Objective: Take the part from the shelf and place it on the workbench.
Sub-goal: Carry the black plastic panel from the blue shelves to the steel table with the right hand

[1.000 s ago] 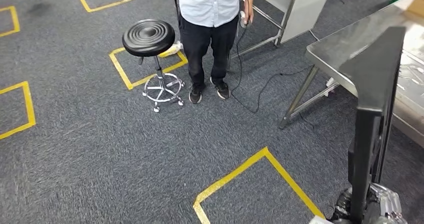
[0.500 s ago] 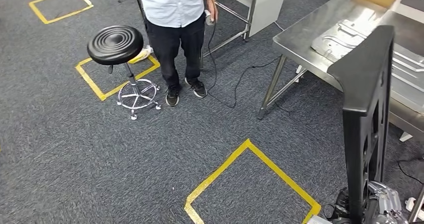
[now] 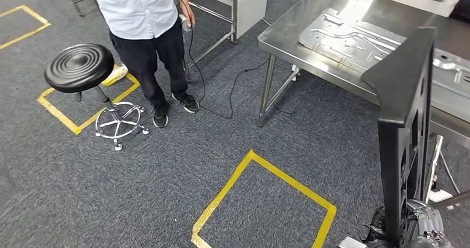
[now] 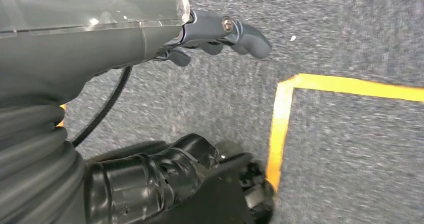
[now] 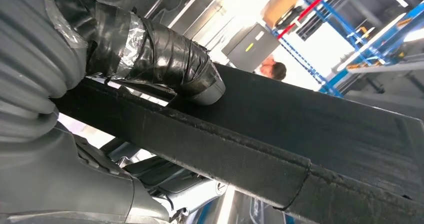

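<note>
The part [image 3: 407,126] is a tall black frame standing upright at the right of the head view, with my right hand [image 3: 424,231] gripping its lower end. In the right wrist view the taped thumb [image 5: 165,53] presses on the part's black bar [image 5: 280,134]. The steel workbench [image 3: 288,34] stands at the upper right, beyond the part. My left hand [image 4: 220,36] hangs over the grey carpet, its fingers loose and holding nothing.
A ribbed metal plate [image 3: 349,37] lies on the workbench. A person [image 3: 144,20] stands at the upper left beside a black stool [image 3: 80,67], holding a cabled device; the cable [image 3: 221,101] trails across the carpet. A yellow taped square [image 3: 266,203] marks the floor ahead.
The whole picture has shifted: the camera has turned, bringing more of the workbench into view and sliding the person and stool to the left. The part stays upright in my right hand.
</note>
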Tool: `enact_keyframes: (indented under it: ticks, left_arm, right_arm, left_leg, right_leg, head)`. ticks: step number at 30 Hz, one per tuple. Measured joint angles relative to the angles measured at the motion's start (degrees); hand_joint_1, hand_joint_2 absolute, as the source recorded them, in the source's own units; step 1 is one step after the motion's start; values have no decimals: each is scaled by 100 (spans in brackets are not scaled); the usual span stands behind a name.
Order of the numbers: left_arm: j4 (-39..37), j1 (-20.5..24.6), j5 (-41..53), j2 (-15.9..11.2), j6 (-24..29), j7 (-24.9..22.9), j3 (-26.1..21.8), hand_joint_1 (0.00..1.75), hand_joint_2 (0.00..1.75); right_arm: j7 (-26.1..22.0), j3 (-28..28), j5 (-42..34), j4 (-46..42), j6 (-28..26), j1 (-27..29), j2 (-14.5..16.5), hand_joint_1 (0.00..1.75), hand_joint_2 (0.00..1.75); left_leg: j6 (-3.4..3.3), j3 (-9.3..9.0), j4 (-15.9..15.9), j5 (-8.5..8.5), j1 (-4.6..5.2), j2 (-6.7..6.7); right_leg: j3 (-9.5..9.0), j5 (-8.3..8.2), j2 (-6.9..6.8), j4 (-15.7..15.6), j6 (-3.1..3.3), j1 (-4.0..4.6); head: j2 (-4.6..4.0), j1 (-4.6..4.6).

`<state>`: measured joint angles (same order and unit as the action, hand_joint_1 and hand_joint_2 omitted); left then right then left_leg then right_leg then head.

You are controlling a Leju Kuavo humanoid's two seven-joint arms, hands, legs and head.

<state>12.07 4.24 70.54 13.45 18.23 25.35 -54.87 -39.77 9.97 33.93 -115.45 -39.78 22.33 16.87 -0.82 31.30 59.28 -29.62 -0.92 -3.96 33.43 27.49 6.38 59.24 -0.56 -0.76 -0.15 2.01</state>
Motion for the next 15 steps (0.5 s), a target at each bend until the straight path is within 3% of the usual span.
enact_keyframes:
  ticks: [2, 4, 6, 8, 9, 10, 11, 13, 15]
  left_arm:
    - [0, 7, 5, 4, 2, -14, -1, 0, 175]
    - [0, 9, 18, 9, 7, -26, -1, 0, 175]
    - [0, 2, 31, 13, 10, -40, -2, 0, 175]
    - [0, -15, 36, 11, 12, -60, -3, 0, 175]
    - [0, -18, 37, 10, 12, -67, -3, 0, 175]
    - [0, -18, 38, 10, 13, -69, -3, 0, 175]
    - [0, -15, 39, 11, 13, -70, -3, 0, 175]
    - [0, -13, 41, 15, 13, -71, -3, 0, 175]
    - [0, -3, 42, 18, 13, -75, -3, 0, 175]
  right_arm:
    - [-1, -7, 13, 1, 0, 11, 0, 175, 175]
    - [-1, -8, 22, 0, 0, 18, 0, 175, 175]
    - [-1, -14, 35, 5, 0, 9, -1, 175, 175]
    - [-1, -21, 49, 20, 0, 6, -2, 175, 175]
    - [-1, -22, 54, 28, 0, 11, -2, 175, 175]
    - [-1, -22, 54, 33, 0, 13, -2, 175, 175]
    - [-1, -22, 54, 37, 0, 14, -2, 175, 175]
    - [-1, -24, 57, 38, 1, 8, -2, 175, 175]
    - [-1, -27, 62, 38, 1, 3, -2, 175, 175]
  left_leg:
    - [-63, -23, -48, 27, 5, 114]
    - [-144, -54, -113, 63, -12, 247]
    - [-194, -71, -141, 66, -11, 396]
    - [-206, -77, -136, 43, -3, 555]
    - [-201, -88, -134, 27, -2, 630]
    - [-193, -107, -133, 9, -2, 698]
    - [-180, -137, -133, -12, -1, 759]
    - [-131, -196, -132, -63, 14, 863]
    - [-69, -242, -141, -103, 38, 956]
  right_leg:
    - [32, -14, 77, -2, -73, -29]
    - [133, 108, -137, 193, -131, -21]
    - [442, 428, -465, 810, -182, -11]
    - [778, 653, -578, 1450, -224, -29]
    - [818, 612, -603, 1516, -234, -40]
    - [740, 470, -632, 1362, -235, -48]
    - [551, 261, -701, 1009, -221, -48]
    - [151, -20, -953, 258, -151, -2]
    - [15, -53, -1062, -24, -76, 54]
  head:
    - [0, -1]
    - [0, 15]
    - [0, 36]
    - [0, 38]
    - [0, 37]
    - [0, 38]
    - [0, 38]
    - [0, 38]
    - [0, 36]
